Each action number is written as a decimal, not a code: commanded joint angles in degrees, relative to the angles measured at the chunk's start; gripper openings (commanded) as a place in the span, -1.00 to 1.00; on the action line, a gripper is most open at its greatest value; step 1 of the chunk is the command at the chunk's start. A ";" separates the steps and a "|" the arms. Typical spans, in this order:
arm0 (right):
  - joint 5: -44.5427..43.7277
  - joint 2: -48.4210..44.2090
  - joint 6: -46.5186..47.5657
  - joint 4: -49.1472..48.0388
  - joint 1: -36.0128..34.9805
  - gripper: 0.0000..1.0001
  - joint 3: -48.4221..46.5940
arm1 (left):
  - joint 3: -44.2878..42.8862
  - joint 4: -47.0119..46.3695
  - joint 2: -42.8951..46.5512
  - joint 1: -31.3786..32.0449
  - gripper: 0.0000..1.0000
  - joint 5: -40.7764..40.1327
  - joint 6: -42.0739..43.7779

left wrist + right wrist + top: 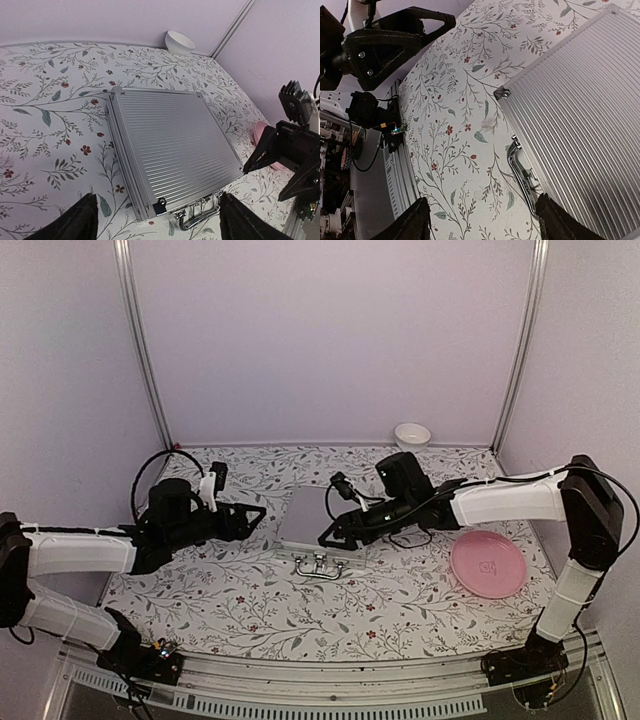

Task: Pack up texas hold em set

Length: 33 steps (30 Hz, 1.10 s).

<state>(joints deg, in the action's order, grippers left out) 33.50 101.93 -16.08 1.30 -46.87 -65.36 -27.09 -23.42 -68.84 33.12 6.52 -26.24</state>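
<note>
The silver ribbed case (305, 517) of the texas hold em set lies flat on the floral table with its lid down, its metal handle (320, 565) facing the near edge. My left gripper (255, 515) hovers just left of the case, jaws apart and empty. In the left wrist view the case (172, 145) and its handle (200, 216) lie ahead of the left gripper (157, 225). My right gripper (330, 535) is open at the case's right front corner. The right wrist view has the handle (522, 172) just ahead of the open right gripper (482, 225), beside the lid (585, 125).
A pink plate (488, 563) lies on the table to the right of the case. A white bowl (412, 435) stands at the back wall. Metal frame posts rise at both back corners, and the table's rail runs along the near edge.
</note>
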 commanded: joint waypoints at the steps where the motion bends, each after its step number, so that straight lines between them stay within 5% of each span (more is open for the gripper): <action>1: -9.99 -6.31 -10.19 -4.48 -0.34 0.47 7.16 | -3.36 -6.67 -7.16 1.06 0.71 4.52 -4.09; 12: -12.90 -11.86 -22.90 -7.44 7.46 0.52 18.37 | -10.79 -6.66 -22.47 0.63 0.80 9.92 -6.19; 33: -10.90 -5.43 -23.07 -9.02 8.15 0.56 15.96 | -13.96 -0.31 -30.15 2.69 0.76 8.89 -5.99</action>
<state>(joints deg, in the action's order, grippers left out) 23.14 96.51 -38.76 -6.85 -38.79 -48.38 -39.44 -26.33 -97.78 34.22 16.75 -32.97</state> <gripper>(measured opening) 0.782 0.883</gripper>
